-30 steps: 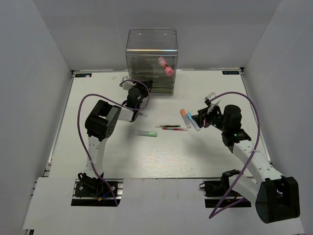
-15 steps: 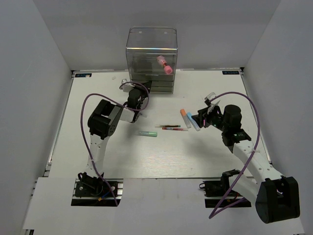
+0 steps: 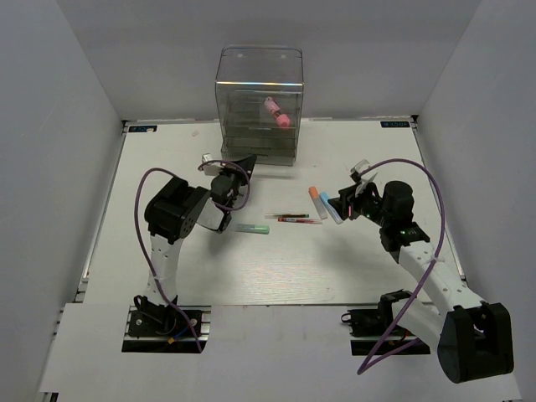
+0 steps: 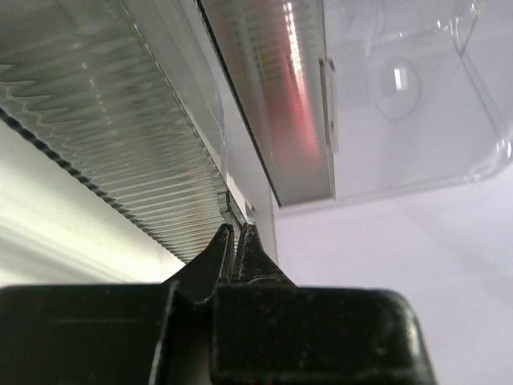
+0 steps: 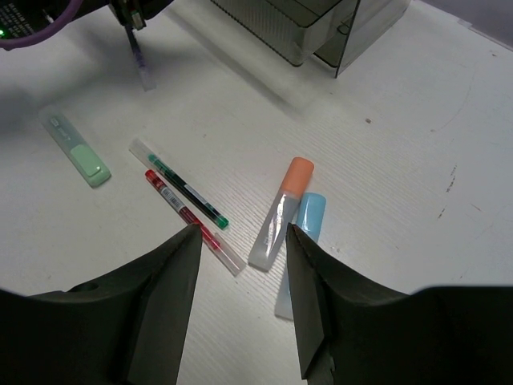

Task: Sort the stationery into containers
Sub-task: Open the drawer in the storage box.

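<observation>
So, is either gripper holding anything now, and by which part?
The left gripper is shut on the small clear tab at the front edge of a ribbed drawer. The right gripper is open and holds nothing.

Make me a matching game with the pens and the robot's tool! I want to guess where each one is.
Things:
1. pink marker
2. green-capped marker
3. orange-capped marker
4. right tool

Places or states:
A. open, above the pens
B. right beside the blue-capped marker
C. inside the clear cabinet
D. alone on the table, left of the thin pens

Pairs: 1-C, 2-D, 3-B, 4-A.
</observation>
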{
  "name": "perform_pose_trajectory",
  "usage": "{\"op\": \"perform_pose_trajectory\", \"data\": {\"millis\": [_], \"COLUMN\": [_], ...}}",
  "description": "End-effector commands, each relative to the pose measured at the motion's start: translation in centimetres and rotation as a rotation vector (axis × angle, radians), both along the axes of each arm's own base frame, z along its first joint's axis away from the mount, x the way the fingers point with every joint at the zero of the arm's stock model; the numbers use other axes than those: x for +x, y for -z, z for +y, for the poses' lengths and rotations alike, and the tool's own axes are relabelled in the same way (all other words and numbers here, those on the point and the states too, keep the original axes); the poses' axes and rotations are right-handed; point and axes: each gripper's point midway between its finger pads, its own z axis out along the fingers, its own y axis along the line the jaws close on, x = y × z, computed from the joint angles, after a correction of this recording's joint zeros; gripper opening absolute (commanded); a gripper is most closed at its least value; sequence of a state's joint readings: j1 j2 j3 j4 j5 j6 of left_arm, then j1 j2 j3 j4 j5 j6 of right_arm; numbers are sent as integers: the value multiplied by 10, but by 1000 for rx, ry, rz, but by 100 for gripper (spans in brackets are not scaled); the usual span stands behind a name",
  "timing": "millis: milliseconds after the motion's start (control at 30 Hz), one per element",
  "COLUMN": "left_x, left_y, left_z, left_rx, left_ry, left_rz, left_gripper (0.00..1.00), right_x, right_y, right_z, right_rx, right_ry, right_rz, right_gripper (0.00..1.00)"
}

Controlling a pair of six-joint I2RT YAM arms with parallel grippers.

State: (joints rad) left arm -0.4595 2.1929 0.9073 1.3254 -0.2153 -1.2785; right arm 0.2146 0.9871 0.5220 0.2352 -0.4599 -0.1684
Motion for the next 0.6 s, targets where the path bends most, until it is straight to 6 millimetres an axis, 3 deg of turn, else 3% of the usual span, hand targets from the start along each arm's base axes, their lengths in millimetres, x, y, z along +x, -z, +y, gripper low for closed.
{"op": "perform_pose_trajectory", "data": {"millis": [0, 67, 100, 200, 300, 367, 433, 467, 533, 567], "left_x": [-23, -30, -31, -33, -34, -35, -43, -47, -61, -72], "left_y": [-15, -26, -22, -25, -34, -43, -37, -49, -43, -47], "left_z": [-8, -13, -12, -14, -10, -11, -11, -11, -8, -5], "left_rx": [76, 76, 80, 89, 99, 104, 118, 110, 133, 147], "left_ry": [58, 77, 78, 89, 90, 100, 122, 129, 154, 166], "left_rz": [-51, -79, -69, -76, -77, -93, -67, -87, -68, -69], "left_gripper": [0, 0, 2, 38, 56, 62, 64, 65, 65, 65], "right_x": [2, 2, 2, -2, -5, -4, -4, -4, -1, 1], "right_y": [-14, -12, -10, -6, -3, -2, 4, 6, 15, 17], "right_z": [-1, -1, -2, 0, 3, 2, 4, 4, 3, 2], "right_rx": [6, 3, -3, -6, -12, -21, -35, -39, -59, -69], "right_ry": [-9, -8, -10, -34, -53, -59, -67, -70, -63, -53], "right_rz": [-65, -63, -61, -46, -40, -41, -23, -16, 16, 27], "right_gripper": [53, 54, 60, 70, 73, 74, 74, 74, 74, 70]}}
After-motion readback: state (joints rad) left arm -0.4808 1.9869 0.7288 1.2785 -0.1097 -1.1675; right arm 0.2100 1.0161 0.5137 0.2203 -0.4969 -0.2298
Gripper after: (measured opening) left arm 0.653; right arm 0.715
